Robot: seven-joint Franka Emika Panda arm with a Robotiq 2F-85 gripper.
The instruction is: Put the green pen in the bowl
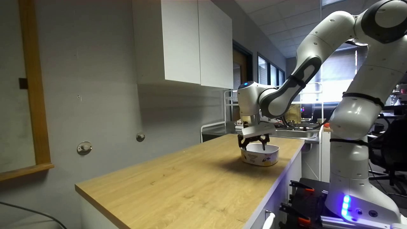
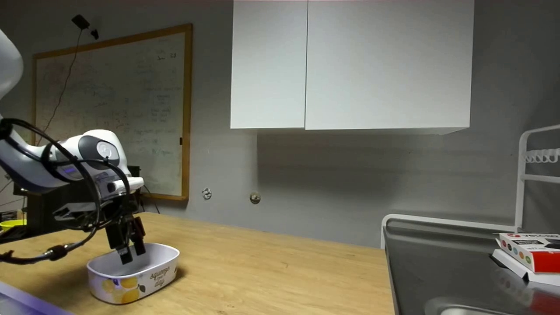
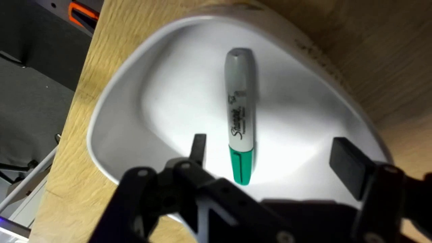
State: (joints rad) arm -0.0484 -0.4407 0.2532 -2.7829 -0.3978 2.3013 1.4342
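The green pen (image 3: 240,111) is a grey-white marker with a green cap. In the wrist view it lies flat on the inner floor of the bowl (image 3: 179,87). The bowl is white inside, with lemon pictures and lettering on its outer wall. It stands on the wooden counter in both exterior views (image 1: 259,158) (image 2: 151,284). My gripper (image 3: 270,153) is open, with the pen's cap end between its fingers and touching neither. In both exterior views the gripper (image 1: 254,148) (image 2: 133,254) points down into the bowl's opening. The pen is hidden by the bowl's wall there.
The bowl is close to the edge of the wooden counter (image 1: 190,178). A white wall cabinet (image 1: 181,41) hangs above the counter. A sink (image 1: 294,133) and a red and white box (image 2: 531,253) are beyond the counter's end. A cable (image 2: 57,251) hangs by the arm.
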